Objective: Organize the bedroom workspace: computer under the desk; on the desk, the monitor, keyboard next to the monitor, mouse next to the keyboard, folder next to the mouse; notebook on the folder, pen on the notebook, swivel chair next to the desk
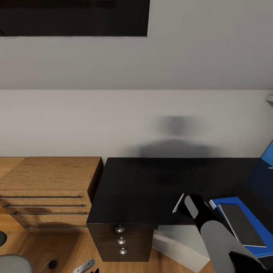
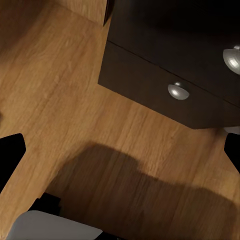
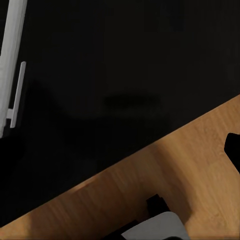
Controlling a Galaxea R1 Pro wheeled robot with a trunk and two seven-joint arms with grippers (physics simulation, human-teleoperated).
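The glossy black desk (image 1: 144, 185) fills the middle of the head view. At its right end lies the blue folder (image 1: 265, 239) with the dark grey notebook (image 1: 240, 223) on top. The white-silver pen (image 1: 178, 203) is near the desk's front edge, right beside my right gripper (image 1: 185, 204). That gripper (image 3: 120, 150) is open over the desk top, and the pen (image 3: 12, 65) lies by one fingertip, not between the two. My left gripper (image 2: 120, 150) hangs open over the floor by the drawer unit (image 2: 170, 95). The light-grey computer (image 1: 178, 246) sits under the desk. A grey part of the swivel chair (image 1: 11, 263) shows at lower left. Keyboard and mouse are out of view.
A light-wood drawer chest (image 1: 49, 189) with bar handles stands against the desk's left side. The monitor's blue screen stands at the far right. A black castor (image 1: 53, 263) rests on the wooden floor (image 2: 60, 100) in front of the drawers.
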